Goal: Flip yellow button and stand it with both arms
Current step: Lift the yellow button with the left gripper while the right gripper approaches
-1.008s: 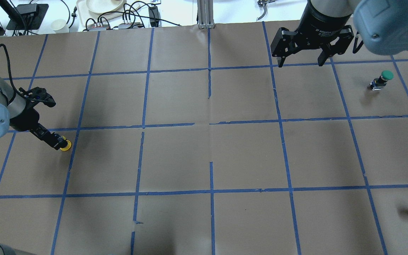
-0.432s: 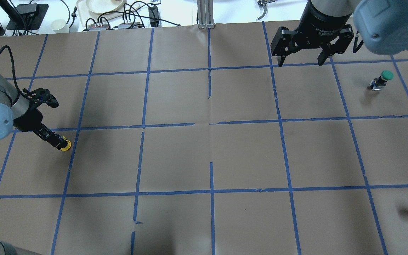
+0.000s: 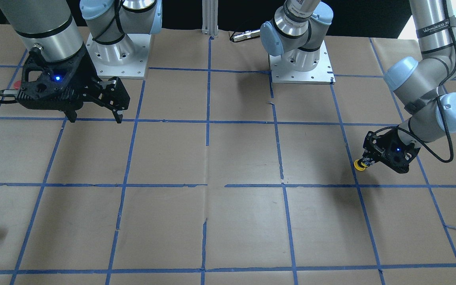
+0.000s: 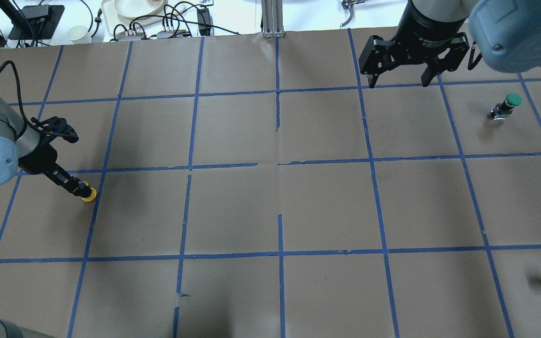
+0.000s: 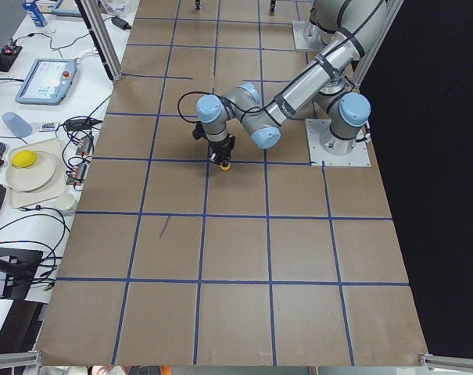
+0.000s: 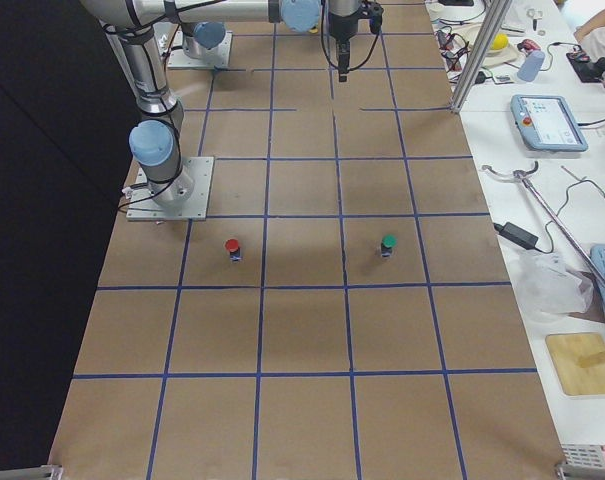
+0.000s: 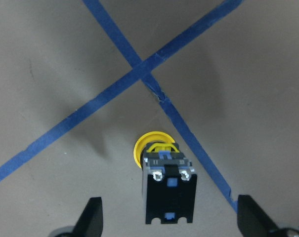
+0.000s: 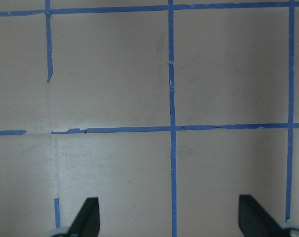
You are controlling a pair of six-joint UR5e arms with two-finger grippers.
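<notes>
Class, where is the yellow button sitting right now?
In the overhead view the yellow button is at the far left, at the tip of the left gripper and between its open fingers, just short of a crossing of blue tape lines.

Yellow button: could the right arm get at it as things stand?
Probably not yet: the yellow button lies inside the open left claw, and the right claw hovers at the opposite end of the table.

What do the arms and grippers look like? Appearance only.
Left arm and right arm: silver-grey tubes, light-blue joint caps. Left gripper and right gripper: black, blue light each. A black cable loops by the left wrist; white lettering marks the right's collar.
</notes>
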